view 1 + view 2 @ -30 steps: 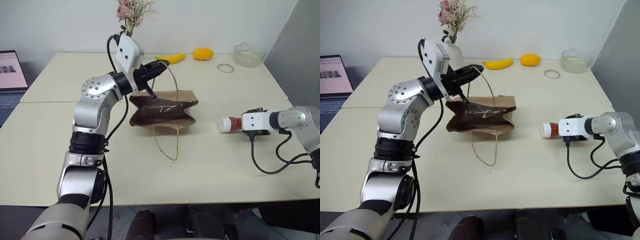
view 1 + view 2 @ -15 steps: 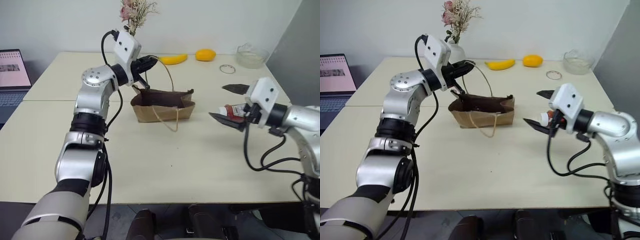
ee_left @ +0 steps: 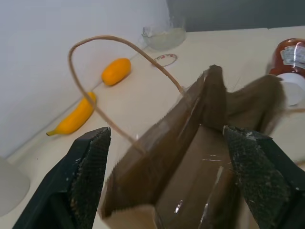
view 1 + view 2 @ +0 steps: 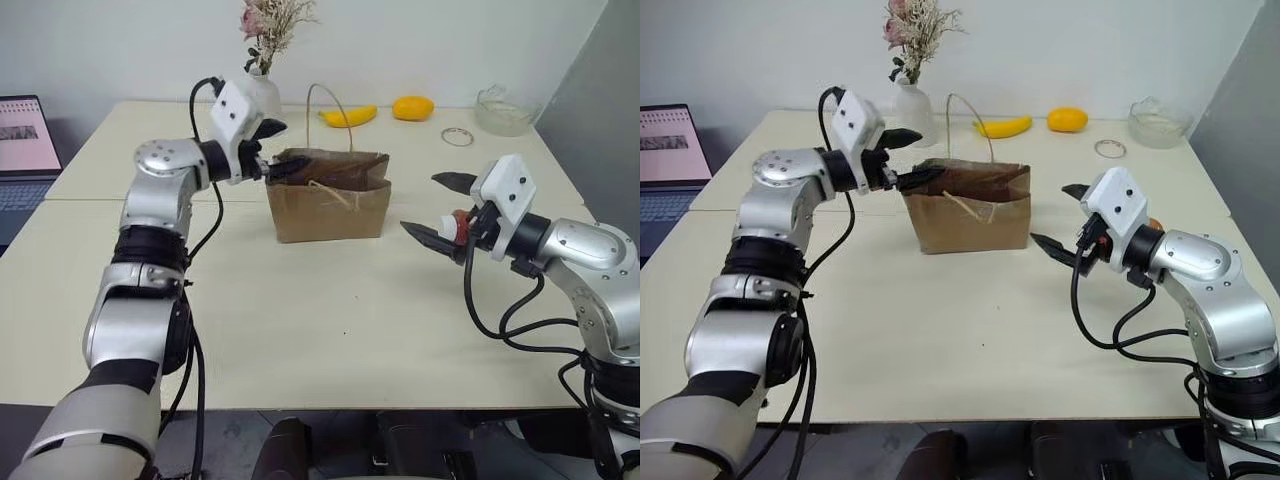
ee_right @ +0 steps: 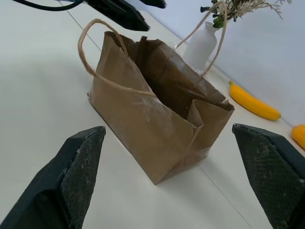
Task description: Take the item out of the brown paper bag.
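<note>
- My arms are silver-grey metal, with round joint housings and black bands.
- White camera boxes sit on both wrists.
- Black cables loop along each arm.
- My fingers [image 3: 90,167] are black, with textured pads.

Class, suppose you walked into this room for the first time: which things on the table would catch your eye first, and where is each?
The brown paper bag stands upright and open at mid-table, one cord handle arching above it. The left gripper is open at the bag's left rim; the right gripper is open, off to the bag's right. A banana and an orange fruit lie by the far edge.
</note>
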